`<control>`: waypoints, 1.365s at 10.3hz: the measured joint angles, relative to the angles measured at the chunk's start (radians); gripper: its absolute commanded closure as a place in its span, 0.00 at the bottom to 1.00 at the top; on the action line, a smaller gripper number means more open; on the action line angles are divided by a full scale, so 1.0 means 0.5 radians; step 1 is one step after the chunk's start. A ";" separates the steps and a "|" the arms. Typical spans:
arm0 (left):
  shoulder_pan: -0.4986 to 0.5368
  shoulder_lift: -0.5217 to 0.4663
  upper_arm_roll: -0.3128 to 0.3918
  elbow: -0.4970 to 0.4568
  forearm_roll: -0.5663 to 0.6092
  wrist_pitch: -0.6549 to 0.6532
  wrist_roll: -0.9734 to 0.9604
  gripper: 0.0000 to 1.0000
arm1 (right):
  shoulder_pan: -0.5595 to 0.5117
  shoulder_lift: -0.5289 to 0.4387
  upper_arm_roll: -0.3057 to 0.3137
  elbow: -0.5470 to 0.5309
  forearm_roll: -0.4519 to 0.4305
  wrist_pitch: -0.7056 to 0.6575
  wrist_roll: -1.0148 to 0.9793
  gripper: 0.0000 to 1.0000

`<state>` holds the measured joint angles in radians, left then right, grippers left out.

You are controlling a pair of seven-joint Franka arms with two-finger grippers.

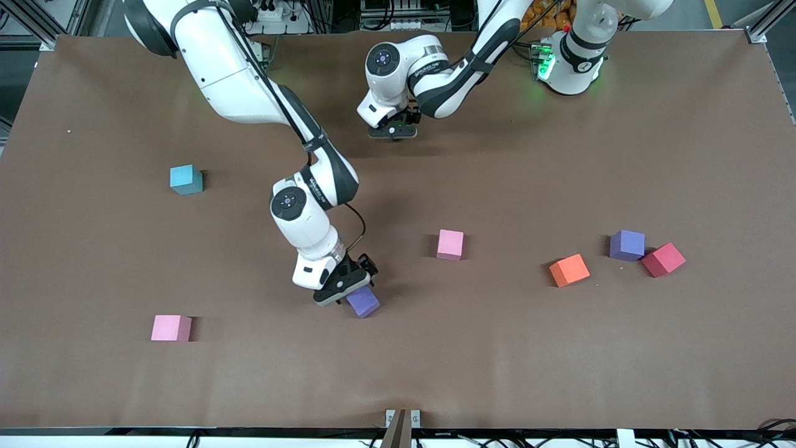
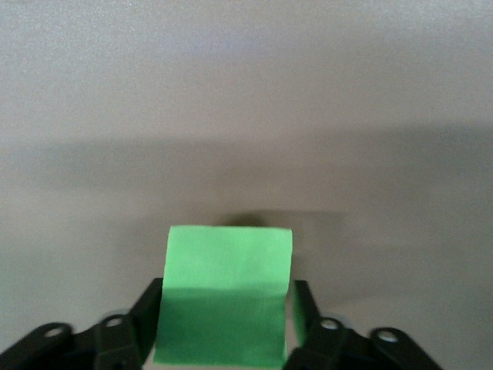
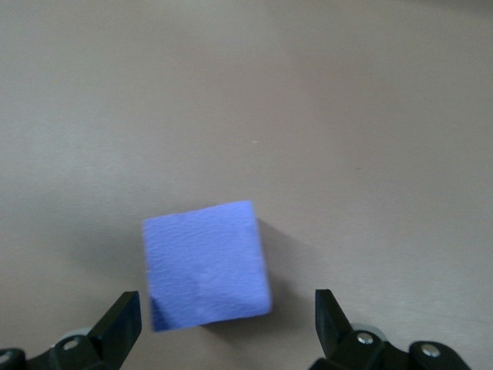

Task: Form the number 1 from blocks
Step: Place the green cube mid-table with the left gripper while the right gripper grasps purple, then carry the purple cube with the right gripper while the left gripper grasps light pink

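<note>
In the front view, the right gripper (image 1: 346,287) is being held wide open, empty, over a small matte purple cube (image 1: 364,302) on the brown counter (image 1: 559,348). In the left wrist view, a small matte green cube (image 2: 223,304) is being flanked by the left gripper (image 2: 223,327), grip unclear. In the right wrist view, the purple cube (image 3: 206,266) is being straddled untouched.

table (image 1: 559,361): brown | on it: light blue cube (image 1: 186,179), two pink (image 1: 171,328) (image 1: 450,244), two purple (image 1: 363,302) (image 1: 627,244), orange (image 1: 569,270), crimson (image 1: 663,259)
</note>
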<state>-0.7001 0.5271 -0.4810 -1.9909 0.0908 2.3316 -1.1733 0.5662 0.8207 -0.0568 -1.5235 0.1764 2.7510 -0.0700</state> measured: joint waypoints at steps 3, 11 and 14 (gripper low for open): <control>0.008 0.006 -0.001 0.008 0.002 0.017 -0.114 0.00 | 0.002 0.005 -0.029 0.043 0.000 0.000 -0.027 0.00; 0.450 -0.199 0.045 0.325 0.022 -0.334 -0.100 0.00 | 0.065 0.155 -0.027 0.173 0.000 0.026 -0.027 0.53; 0.579 -0.207 0.246 0.402 0.024 -0.333 0.329 0.00 | 0.065 0.161 -0.032 0.193 0.016 0.035 -0.017 0.51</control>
<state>-0.4104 0.4234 -0.3581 -1.7898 0.1030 2.1649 -1.0088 0.5986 0.9011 -0.0729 -1.4268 0.1846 2.7684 -0.0786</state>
